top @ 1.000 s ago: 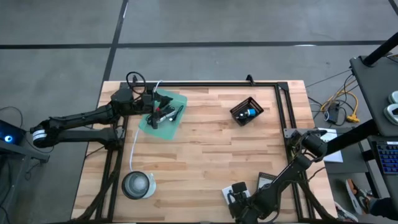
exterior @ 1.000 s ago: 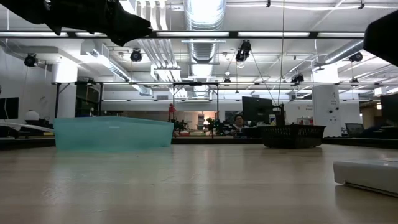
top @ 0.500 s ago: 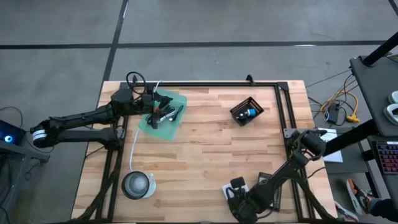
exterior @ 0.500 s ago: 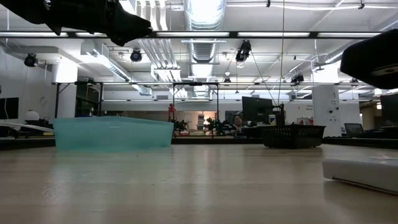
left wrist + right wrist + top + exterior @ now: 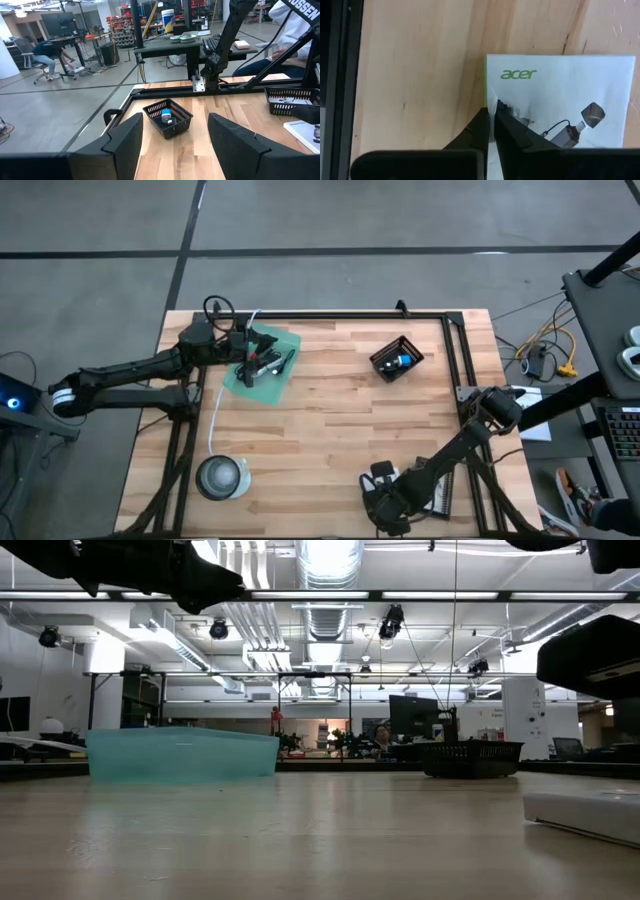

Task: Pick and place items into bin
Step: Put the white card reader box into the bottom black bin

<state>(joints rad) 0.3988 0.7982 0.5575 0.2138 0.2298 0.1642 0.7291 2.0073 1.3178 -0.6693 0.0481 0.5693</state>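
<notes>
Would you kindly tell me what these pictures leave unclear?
- High view: the right end effector covers most of the white packet, so contact is unclear.
- Right wrist view: the packet runs off the picture edge; its small print is unreadable.
- Low view: the teal bin's wall hides its contents.
- High view: items in the black basket are too small to name.

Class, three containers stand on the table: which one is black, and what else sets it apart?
The black mesh basket, toward the right arm's side, holding a small blue piece. The teal tray and round clear tub sit on the left arm's side.
</notes>
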